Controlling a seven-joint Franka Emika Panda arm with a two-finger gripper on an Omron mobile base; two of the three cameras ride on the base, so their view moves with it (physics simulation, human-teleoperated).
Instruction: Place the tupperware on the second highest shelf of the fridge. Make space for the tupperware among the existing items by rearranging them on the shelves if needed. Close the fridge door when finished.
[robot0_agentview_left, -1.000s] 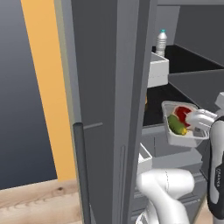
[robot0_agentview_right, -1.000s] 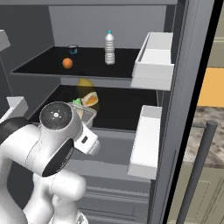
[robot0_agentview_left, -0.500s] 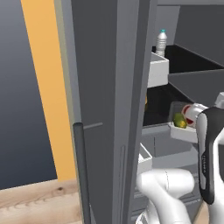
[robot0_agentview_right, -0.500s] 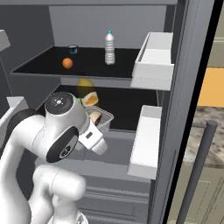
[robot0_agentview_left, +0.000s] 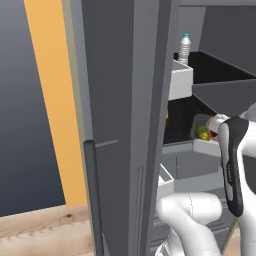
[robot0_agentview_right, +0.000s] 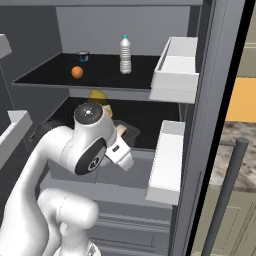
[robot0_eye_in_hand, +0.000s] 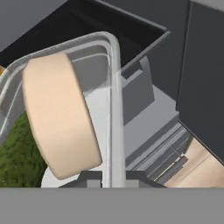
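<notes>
A: Tupperware (robot0_eye_in_hand: 65, 118) status? 
B: Lower left of hand view; gripper (robot0_eye_in_hand: 107, 177) is clamped on its rim. In left base view it sits centre right, at the lower shelf. 
A: Handling? 
B: Likely light, stiff, slick; 2 loose foods could slide. 
A: Surroundings? 
B: Fridge (robot0_agentview_right: 125, 30) open; bottle (robot0_agentview_right: 125, 54) on black shelf (robot0_agentview_right: 100, 75), upper centre.

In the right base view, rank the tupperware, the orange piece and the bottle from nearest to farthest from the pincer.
1. tupperware, gripped at the pincer, lower shelf.
2. orange piece, upper shelf, left.
3. bottle, upper shelf, farther back; close to the orange in rank.
</notes>
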